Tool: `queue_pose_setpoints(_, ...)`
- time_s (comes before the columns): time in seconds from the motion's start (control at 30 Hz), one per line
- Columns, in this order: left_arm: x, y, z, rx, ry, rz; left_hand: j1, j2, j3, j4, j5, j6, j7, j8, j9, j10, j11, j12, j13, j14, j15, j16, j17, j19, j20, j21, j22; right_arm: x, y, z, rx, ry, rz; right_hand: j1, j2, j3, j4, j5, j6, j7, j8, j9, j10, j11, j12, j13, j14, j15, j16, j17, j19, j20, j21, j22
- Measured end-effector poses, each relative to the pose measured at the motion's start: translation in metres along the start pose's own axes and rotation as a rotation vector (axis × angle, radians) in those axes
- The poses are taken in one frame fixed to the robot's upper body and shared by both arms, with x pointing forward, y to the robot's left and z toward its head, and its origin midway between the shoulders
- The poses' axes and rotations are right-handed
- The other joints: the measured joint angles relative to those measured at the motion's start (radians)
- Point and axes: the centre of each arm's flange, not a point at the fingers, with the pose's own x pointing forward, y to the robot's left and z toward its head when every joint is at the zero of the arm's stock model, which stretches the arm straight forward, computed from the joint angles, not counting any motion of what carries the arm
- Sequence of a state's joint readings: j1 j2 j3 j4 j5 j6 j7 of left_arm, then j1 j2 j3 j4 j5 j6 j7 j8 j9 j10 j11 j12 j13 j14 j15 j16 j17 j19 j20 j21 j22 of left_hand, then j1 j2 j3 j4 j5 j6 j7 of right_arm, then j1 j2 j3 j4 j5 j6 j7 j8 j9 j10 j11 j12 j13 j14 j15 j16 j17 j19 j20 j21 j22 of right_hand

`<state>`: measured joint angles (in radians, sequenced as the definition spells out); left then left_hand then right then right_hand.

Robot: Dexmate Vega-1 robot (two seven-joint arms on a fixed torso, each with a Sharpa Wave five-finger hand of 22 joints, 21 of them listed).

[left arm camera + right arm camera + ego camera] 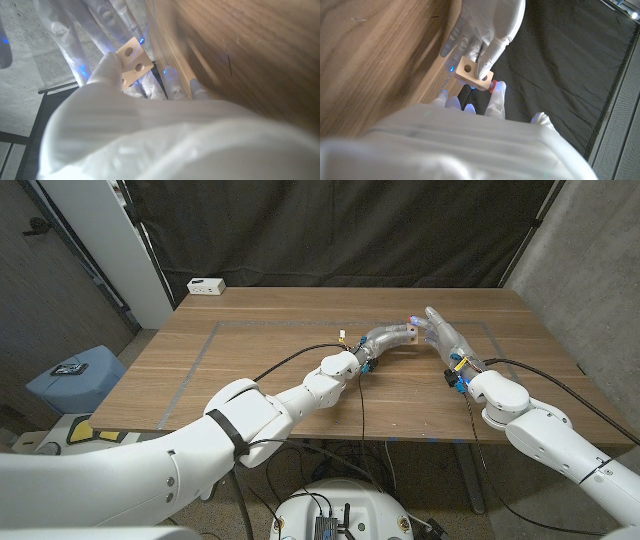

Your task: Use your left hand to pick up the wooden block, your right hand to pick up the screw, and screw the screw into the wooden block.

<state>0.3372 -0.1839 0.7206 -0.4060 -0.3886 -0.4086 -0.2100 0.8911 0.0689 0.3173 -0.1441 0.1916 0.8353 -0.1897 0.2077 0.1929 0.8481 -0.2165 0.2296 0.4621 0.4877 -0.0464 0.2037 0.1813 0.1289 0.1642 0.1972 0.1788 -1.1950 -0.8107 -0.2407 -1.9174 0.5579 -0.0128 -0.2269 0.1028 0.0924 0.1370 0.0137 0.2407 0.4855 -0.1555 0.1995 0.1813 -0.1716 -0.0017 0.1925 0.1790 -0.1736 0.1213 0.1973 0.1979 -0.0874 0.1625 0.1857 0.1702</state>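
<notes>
Left hand holds the wooden block up off the table, pinched with the thumb across a holed face and turned toward the right hand — presumably so the screw can be turned in. In the left wrist view the block shows three holes, thumb across one corner. Right hand's fingers sit just beside the block, fingertips meeting it over mid-table. A small red bit at those fingertips may be the screw — too small and blurred to be sure, but the right hand is open and grips nothing. Judged step: screw looks already set in the hole.
</notes>
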Motion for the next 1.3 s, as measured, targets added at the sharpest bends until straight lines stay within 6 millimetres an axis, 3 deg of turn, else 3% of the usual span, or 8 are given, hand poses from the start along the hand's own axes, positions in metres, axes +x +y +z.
queue_pose_setpoints(0.63, 0.002, 0.001, 0.001, 0.006, 0.013, -0.001, 0.001, 0.001, 0.013, -0.013, 0.005, 0.000, 0.000, 0.000, 0.000, 0.000, 0.000, -0.006, -0.006, 0.000, 0.000, 0.000, 0.000, 0.000, 0.000, 0.000, 0.000, -0.005, -0.003, 0.002, 0.003, 0.000, -0.030, 0.000, 0.000, 0.000, 0.000, 0.000, -0.011, -0.004, -0.008, 0.000, 0.000, 0.000, 0.000, 0.000, 0.000, 0.000, 0.008, 0.000, 0.004, 0.004, 0.000, 0.000)
queue_pose_setpoints(1.3, 0.001, 0.004, 0.005, 0.057, -0.007, 0.003, 0.010, 0.010, 0.018, -0.018, 0.005, -0.008, 0.008, -0.005, 0.000, -0.017, -0.002, -0.018, -0.005, -0.008, 0.000, 0.000, 0.003, 0.000, 0.000, 0.000, 0.000, -0.009, -0.017, 0.003, 0.006, 0.002, -0.092, 0.000, 0.000, 0.000, 0.000, 0.000, -0.029, 0.014, -0.011, 0.000, -0.006, 0.006, 0.000, 0.000, 0.000, 0.000, 0.008, 0.000, 0.020, -0.002, 0.000, -0.003)
